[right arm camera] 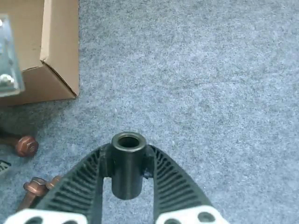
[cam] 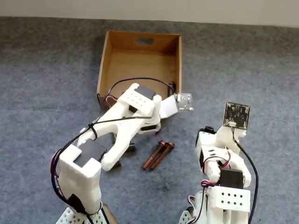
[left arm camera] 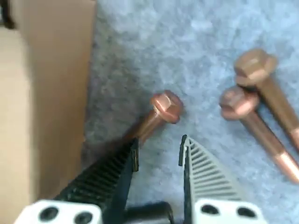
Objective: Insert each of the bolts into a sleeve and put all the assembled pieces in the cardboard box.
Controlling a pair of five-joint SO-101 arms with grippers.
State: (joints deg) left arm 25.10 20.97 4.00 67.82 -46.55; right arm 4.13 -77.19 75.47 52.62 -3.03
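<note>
Box of brown cardboard [cam: 140,70], open-topped, high view; two copper-coloured hex-head bolts [cam: 159,155] lie together, apart from it. Left wrist view: left gripper [left arm camera: 159,149] parted, empty — lined up on third copper bolt [left arm camera: 159,114] beside the box. Right wrist view: right gripper [right arm camera: 127,151] clamps black cylindrical sleeve [right arm camera: 127,175], bore outward — likely presented for insertion.

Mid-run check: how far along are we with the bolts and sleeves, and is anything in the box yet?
Done: at least one piece boxed. A dark piece, likely a sleeved bolt, lies in the cardboard box along its right side.
In hand: the right pincer grips a black sleeve upright, and the left pincer is open over one bolt by the box.
Left: that bolt, two more bolts on the carpet, then their insertion and boxing.
</note>
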